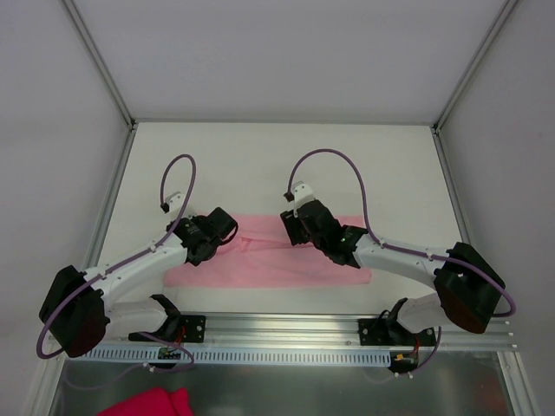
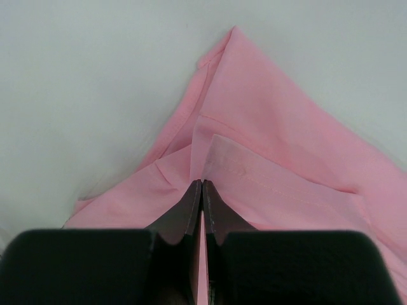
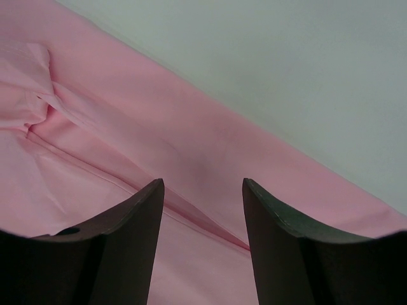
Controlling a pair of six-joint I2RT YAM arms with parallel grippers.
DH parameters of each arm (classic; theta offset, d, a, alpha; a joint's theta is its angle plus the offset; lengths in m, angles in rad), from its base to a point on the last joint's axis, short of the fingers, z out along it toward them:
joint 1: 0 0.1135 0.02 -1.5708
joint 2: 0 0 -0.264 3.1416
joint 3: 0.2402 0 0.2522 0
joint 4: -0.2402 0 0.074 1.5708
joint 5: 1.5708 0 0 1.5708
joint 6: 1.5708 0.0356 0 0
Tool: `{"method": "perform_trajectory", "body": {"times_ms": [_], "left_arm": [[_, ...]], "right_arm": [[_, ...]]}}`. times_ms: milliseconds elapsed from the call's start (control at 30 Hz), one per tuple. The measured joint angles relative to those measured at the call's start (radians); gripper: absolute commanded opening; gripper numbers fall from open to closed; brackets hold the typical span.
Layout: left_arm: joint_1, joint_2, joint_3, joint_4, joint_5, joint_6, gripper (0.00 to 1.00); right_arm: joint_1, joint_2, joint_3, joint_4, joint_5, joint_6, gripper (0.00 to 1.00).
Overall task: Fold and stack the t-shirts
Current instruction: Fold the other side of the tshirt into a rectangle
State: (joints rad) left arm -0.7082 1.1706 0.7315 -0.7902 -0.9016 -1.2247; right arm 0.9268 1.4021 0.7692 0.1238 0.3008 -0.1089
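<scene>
The pale pink t-shirt lies as a long folded strip across the near part of the white table. My left gripper is at its left end, shut on a pinch of the fabric; in the left wrist view the t-shirt puckers into creases at the gripper's closed tips, and a pink sliver shows between the fingers. My right gripper hovers over the strip's upper middle. In the right wrist view it stands open just above a seam of the t-shirt, with nothing between its fingers.
A deep magenta cloth lies below the metal rail at the near edge. Grey walls with metal frame posts enclose the white table on three sides.
</scene>
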Motion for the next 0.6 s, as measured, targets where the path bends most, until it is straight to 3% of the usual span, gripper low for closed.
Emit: {"method": "perform_trajectory", "body": {"times_ms": [300, 600], "left_arm": [[0.0, 0.02, 0.117, -0.014, -0.025, 0.014, 0.0], [0.0, 0.011, 0.05, -0.011, -0.017, 0.022, 0.0]], "right_arm": [[0.0, 0.0, 0.0, 0.0, -0.025, 0.0, 0.56], [0.0, 0.0, 0.0, 0.003, -0.026, 0.0, 0.56]]}}
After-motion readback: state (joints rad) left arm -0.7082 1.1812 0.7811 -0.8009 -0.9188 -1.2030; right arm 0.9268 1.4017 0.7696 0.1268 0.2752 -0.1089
